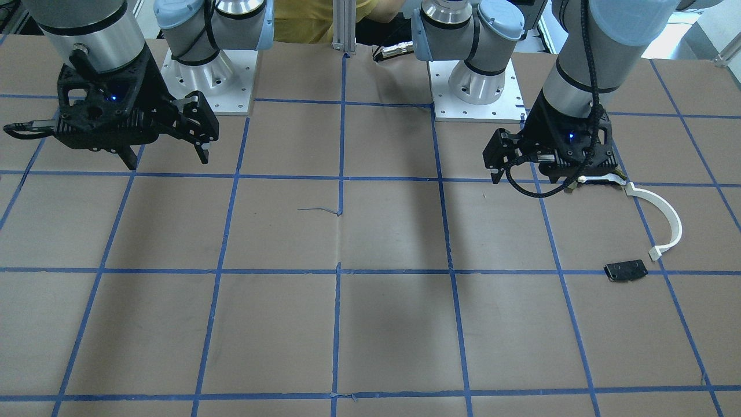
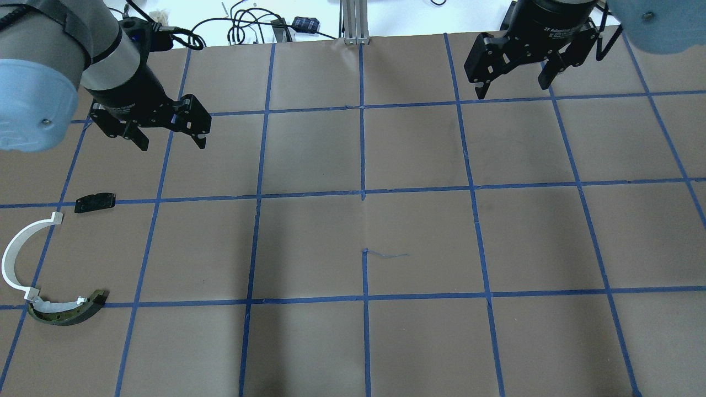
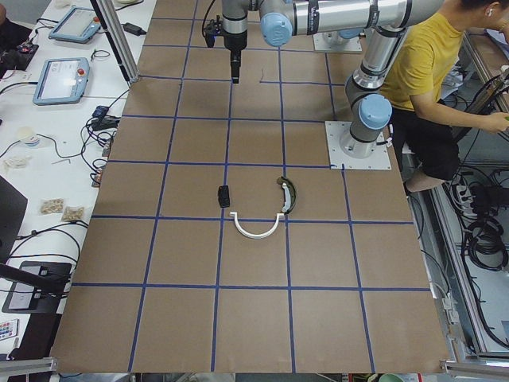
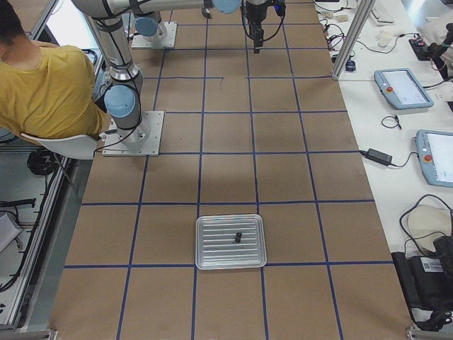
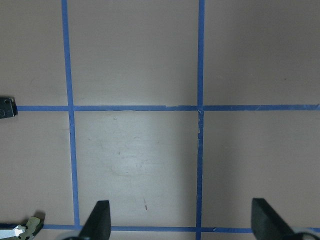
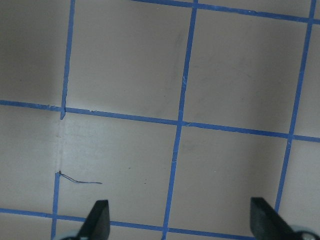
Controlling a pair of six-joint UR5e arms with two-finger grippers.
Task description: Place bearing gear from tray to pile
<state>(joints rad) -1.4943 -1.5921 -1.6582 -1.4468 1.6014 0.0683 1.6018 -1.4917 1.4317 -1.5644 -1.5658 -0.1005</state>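
The bearing gear (image 4: 238, 236) is a small dark part lying in the metal tray (image 4: 205, 256), which shows only in the exterior right view. The pile lies at the table's left end: a white arc (image 2: 14, 256), a dark curved piece (image 2: 66, 315) and a flat black plate (image 2: 95, 202). My left gripper (image 2: 173, 142) is open and empty, raised beyond and to the right of the plate. My right gripper (image 2: 513, 88) is open and empty, high over the far right of the table. Both wrist views show spread fingers with nothing between them.
The table is brown paper with a grid of blue tape lines (image 2: 362, 193). Both arm bases (image 1: 208, 75) stand at the robot's edge. A person in a yellow shirt (image 4: 49, 85) sits behind the robot. Cables and tablets lie off the far edge.
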